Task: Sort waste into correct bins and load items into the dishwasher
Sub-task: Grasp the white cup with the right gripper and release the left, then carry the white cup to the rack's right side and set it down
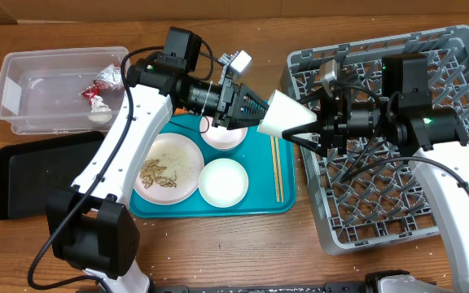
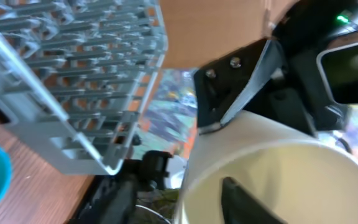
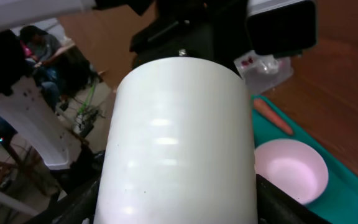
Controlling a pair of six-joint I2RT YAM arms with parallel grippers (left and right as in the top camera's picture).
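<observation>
Brown wood makes up the worktop (image 1: pixel 234 252), on which a grey dish rack (image 1: pixel 365 203) is set at the right, a teal tray (image 1: pixel 259 205) in the middle, and a clear tub (image 1: pixel 23 81) and a black tray (image 1: pixel 23 179) at the left. The small white cup (image 1: pixel 286 114) is held in the air between the teal tray and the left wall of the dish rack, lying on its side with its mouth turned left. The left hand (image 1: pixel 256 114) is placed at that mouth, one finger inside and one outside the rim; whether the wall is pinched cannot be told. The right hand (image 1: pixel 309 129) is closed about the narrower base end, a finger laid against each flank. The cup is judged light, stiff and breakable, with a smooth glaze that may slip. A hold across the body near the base is judged soundest, and one hand should not let go until the other's hold is sure. On the teal tray, pale chopsticks (image 1: pixel 277 171) lie along the right side, beside two white bowls (image 1: pixel 223 181) and a plate (image 1: pixel 187 153) bearing food scraps (image 1: pixel 157 172); a carrot (image 3: pixel 272 117) is seen at the tray's far edge. A foil ball (image 1: pixel 108 77) and a red wrapper (image 1: pixel 92 94) lie in the clear tub. The upright pegs and the left wall of the rack are judged the main obstacles to setting the cup down.
</observation>
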